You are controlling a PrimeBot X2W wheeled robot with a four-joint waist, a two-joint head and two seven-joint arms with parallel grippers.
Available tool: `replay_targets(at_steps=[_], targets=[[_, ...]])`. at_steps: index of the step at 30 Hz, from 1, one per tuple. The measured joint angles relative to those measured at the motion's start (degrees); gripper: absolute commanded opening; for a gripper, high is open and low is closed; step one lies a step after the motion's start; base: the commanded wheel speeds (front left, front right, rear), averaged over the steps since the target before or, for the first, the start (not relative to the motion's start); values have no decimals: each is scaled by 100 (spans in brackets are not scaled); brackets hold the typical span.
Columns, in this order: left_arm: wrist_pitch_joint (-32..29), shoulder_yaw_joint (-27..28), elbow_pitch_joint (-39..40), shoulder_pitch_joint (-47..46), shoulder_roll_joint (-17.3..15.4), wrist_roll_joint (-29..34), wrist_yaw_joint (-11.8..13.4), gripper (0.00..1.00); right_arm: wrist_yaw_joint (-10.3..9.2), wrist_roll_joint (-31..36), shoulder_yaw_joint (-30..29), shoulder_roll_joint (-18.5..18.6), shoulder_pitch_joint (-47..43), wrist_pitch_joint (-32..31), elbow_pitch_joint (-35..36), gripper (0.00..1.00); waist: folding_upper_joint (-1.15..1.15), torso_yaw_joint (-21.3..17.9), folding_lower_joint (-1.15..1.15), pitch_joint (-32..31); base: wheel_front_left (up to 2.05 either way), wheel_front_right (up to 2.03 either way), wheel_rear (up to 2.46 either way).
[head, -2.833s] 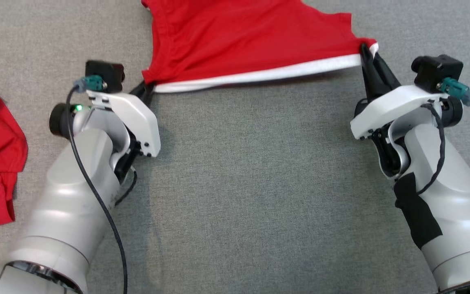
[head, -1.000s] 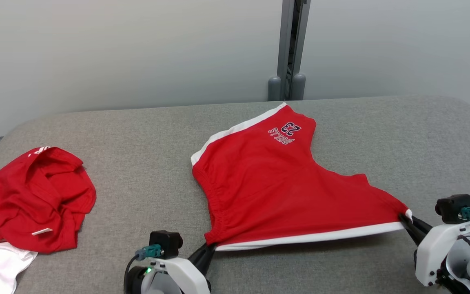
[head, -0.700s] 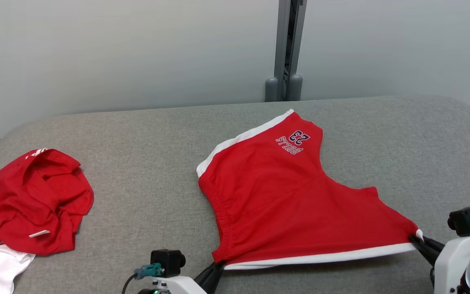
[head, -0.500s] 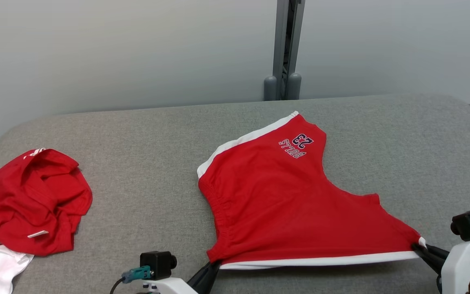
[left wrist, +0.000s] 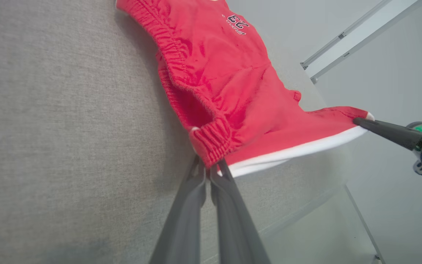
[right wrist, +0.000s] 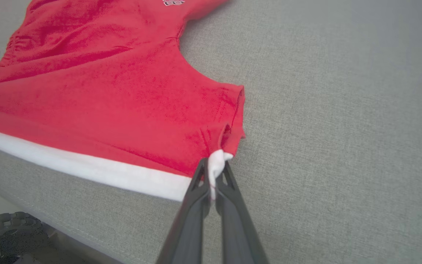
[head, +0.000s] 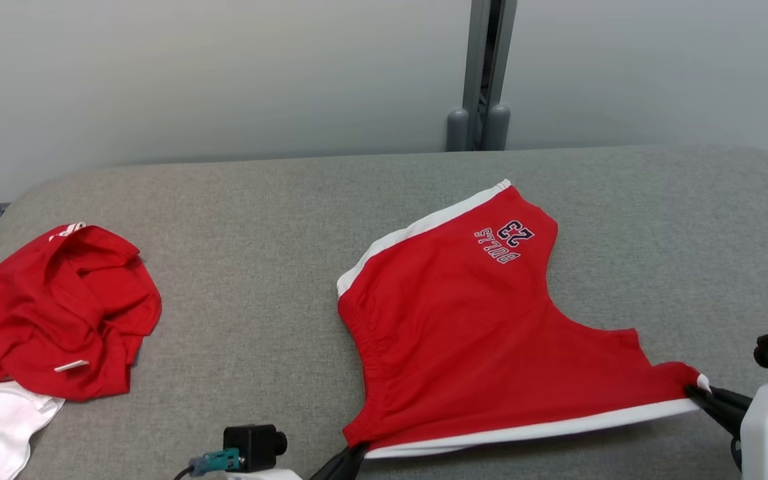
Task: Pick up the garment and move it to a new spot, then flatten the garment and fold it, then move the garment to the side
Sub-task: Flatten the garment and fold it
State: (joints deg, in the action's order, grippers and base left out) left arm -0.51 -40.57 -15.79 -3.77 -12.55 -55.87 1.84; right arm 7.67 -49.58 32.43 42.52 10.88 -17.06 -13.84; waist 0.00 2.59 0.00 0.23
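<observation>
The garment (head: 484, 333) is a pair of red shorts with white side stripes and a dark "23" print, spread on the grey table (head: 257, 220) right of centre. Its near edge is stretched taut and lifted slightly between both grippers. My left gripper (head: 352, 452) is shut on the waistband corner (left wrist: 211, 146) at the bottom of the head view. My right gripper (head: 696, 391) is shut on the white-trimmed leg corner (right wrist: 218, 159) at the lower right. The far leg with the print (head: 507, 240) lies flat on the cloth.
A second crumpled red and white garment (head: 51, 320) lies at the table's left edge. A grey post (head: 484, 73) stands behind the table against a pale wall. The table's front edge (right wrist: 68, 234) runs just below the stretched hem.
The head camera tilted up from the grippers to the whole table. Over the last second both grippers have drawn the shorts a little toward the near edge, keeping their hold.
</observation>
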Motion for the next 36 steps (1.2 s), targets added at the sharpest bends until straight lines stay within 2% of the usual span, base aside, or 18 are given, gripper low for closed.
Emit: replay_targets(at_steps=[3,7,17,21,23,26,36], targets=[[-170,138,223,-20,83,-245,125,0,-1,162,-254,-2,30,-124,177,0,0,56,0,126,0,0,0],[-642,170,594,-276,104,-517,130,0,-3,369,-577,-54,303,-353,401,0,0,148,0,360,0,0,0],[-1612,598,1069,-1088,137,-1327,261,0,-11,832,-998,-324,1586,-1080,619,0,0,481,0,1083,0,0,0],[-1820,773,1040,-1510,188,-1528,281,0,-12,951,-959,-457,2215,-1316,445,0,0,652,0,1387,0,0,0],[-1890,868,938,-1687,253,-1612,430,0,-12,996,-909,-531,2559,-1434,287,0,0,733,0,1538,0,0,0],[-2072,866,872,-1998,303,-1637,453,0,-12,1091,-738,-600,3092,-1530,3,0,0,835,0,1757,0,0,0],[-2316,951,546,-2744,557,-1788,531,0,-13,1139,-290,-753,4203,-1466,-945,0,0,1125,0,2257,0,0,0]])
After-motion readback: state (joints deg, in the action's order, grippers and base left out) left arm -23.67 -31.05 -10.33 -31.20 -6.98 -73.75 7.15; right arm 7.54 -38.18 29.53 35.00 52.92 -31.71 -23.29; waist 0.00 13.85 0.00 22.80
